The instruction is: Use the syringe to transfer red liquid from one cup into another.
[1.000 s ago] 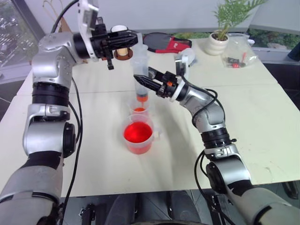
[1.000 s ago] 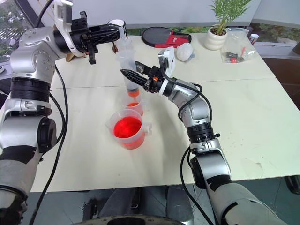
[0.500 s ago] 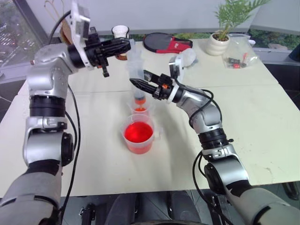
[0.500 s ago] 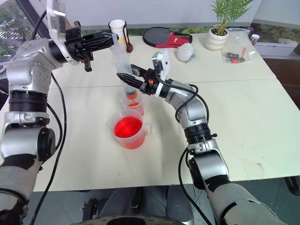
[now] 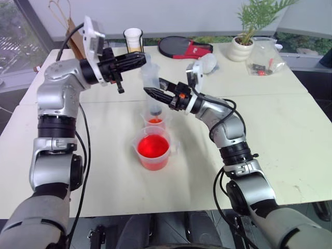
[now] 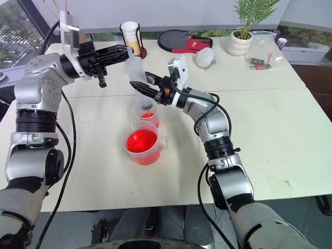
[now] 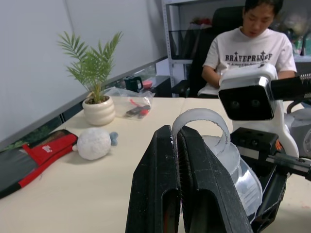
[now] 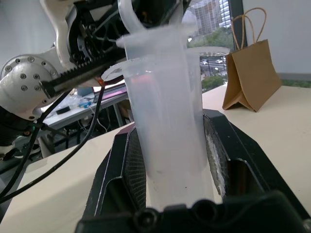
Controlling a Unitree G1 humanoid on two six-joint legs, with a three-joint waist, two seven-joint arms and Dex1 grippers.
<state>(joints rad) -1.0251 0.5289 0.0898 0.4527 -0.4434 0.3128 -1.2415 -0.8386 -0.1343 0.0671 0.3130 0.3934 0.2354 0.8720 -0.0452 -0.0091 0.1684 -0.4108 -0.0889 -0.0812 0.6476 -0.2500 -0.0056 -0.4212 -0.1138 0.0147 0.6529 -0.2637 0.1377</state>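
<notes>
The syringe [image 5: 153, 85] stood upright over the small clear cup [image 5: 155, 121], its tip dipping down into the cup's mouth, where a thin orange-red layer of the red liquid [image 5: 155, 121] lay at the bottom. The right gripper [image 5: 155, 94] was clamped around the clear barrel from the side, and in the right wrist view the barrel [image 8: 167, 121] sat squarely between its two black fingers [image 8: 127, 170], pressed on both sides. The left gripper [image 6: 124, 51] reached in from the robot's left at the top of the syringe, its fingers [image 7: 160, 194] pressed tight together with almost no gap between them, nipping the ring at the plunger's end [image 7: 201, 121]. Just in front of the small cup, nearer the robot, the wider beaker [image 5: 153, 151] stood on the pale table [image 5: 290, 135], showing bright red liquid inside, its handle toward the robot's right. Further back on the table were a white-and-tan cup in a dark stand [image 5: 134, 39], a black and red cloth thing [image 5: 184, 47], a small white fluffy ball [image 7: 95, 143], a potted plant in a white pot [image 5: 243, 47] and a clear plastic bag with small items [image 5: 263, 59]. A brown paper bag [image 8: 249, 73] stood at the table's far left corner. In the left wrist view a person in a white printed T-shirt [image 7: 250, 51] sat beyond the table.
</notes>
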